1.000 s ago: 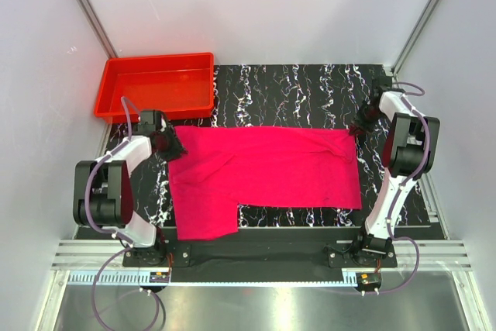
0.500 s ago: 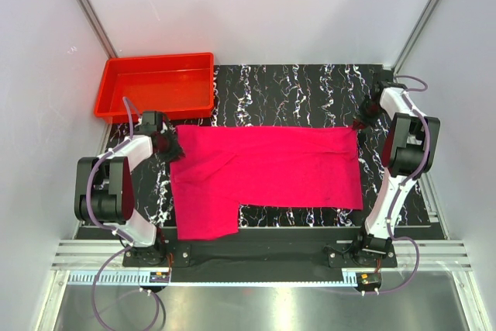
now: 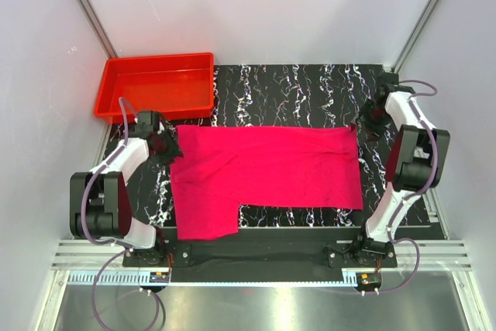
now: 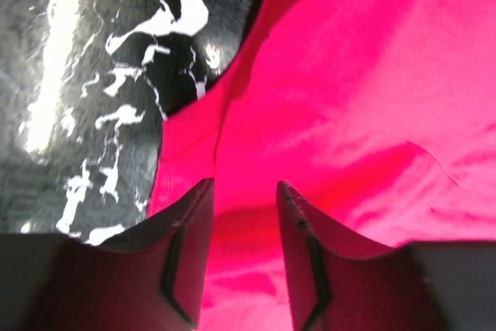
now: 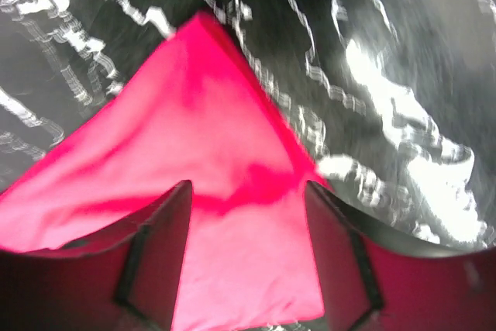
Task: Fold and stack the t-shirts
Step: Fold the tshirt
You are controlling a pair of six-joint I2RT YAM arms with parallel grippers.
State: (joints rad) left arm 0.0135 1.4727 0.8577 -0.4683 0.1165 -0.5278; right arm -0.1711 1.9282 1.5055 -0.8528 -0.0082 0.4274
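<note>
On my overhead view the red tray [image 3: 155, 84] sits at 10 o'clock, on the far left corner of the black marbled surface [image 3: 294, 87]. Just near of it, my left pincer [image 3: 172, 147] is down at the 10 o'clock corner of the pink t-shirt [image 3: 263, 170]. On the left wrist camera its fingers [image 4: 186, 261] stand a narrow gap apart, with pink cloth showing between them. I see no pinch on the cloth, which lies creased below.

The t-shirt is spread flat across the middle of the surface. It forms a wide band from 9 to 3 o'clock, with one flap reaching toward the near edge at 7 o'clock.

My right pincer [image 3: 364, 124] is at the shirt's 2 o'clock corner. On the right wrist camera, which is blurred, its fingers [image 5: 155, 261] are wide apart. The pointed corner of the cloth lies loose on the surface beyond them.
</note>
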